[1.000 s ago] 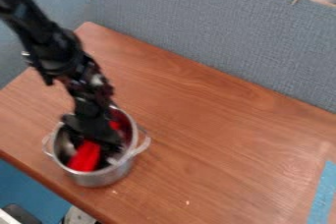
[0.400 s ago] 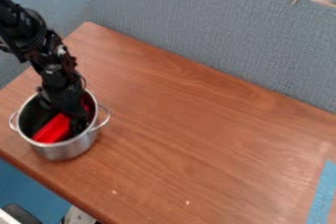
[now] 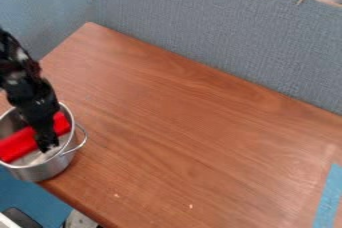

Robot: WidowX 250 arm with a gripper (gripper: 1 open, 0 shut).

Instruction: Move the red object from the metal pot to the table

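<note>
Progress is nil: the bar (image 3: 19,146) lies in the pot (image 3: 51,162) at the table (image 3: 201,122) edge, hand (image 3: 48,136) down inside, its grip state unreadable.

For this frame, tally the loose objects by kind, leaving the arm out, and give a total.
Round shiny steel pot: 1
Bright red flat bar, lying in the pot: 1
Total: 2, both at the reddish-brown wooden tabletop's near left corner.
</note>
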